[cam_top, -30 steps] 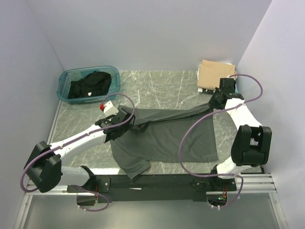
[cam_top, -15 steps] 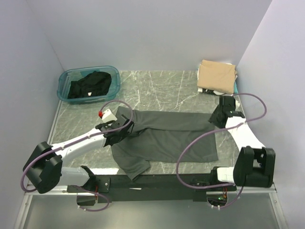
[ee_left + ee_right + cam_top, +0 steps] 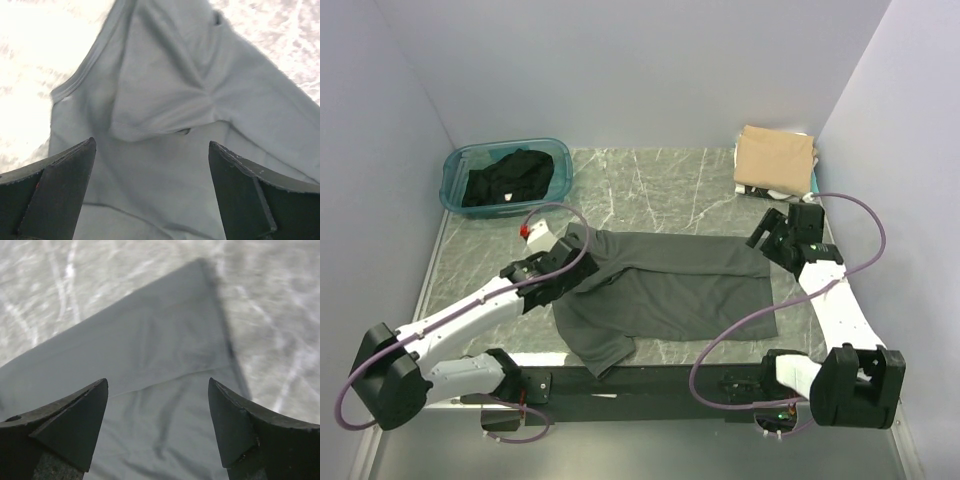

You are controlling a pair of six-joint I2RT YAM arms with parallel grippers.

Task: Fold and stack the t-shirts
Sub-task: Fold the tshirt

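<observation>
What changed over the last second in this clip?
The raised far edge of the dark charcoal-grey cloth t-shirt was laid flat and released: left fingers and right fingers now hover open above it. Translucent teal plastic tub, black shirt and folded tan shirt stack stayed put.

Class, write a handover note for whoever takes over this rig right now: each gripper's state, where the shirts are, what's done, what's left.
Left gripper: open, empty, over the grey shirt at its sleeve end.
Right gripper: open, empty, over its hem corner.
Grey shirt: flat on the table, partly folded, one sleeve poking out at the near edge.
Black shirt: crumpled in the tub.
Tan shirt: folded, tops the stack at far right.
Left: finish the grey fold, stack it, then do the black one.
</observation>
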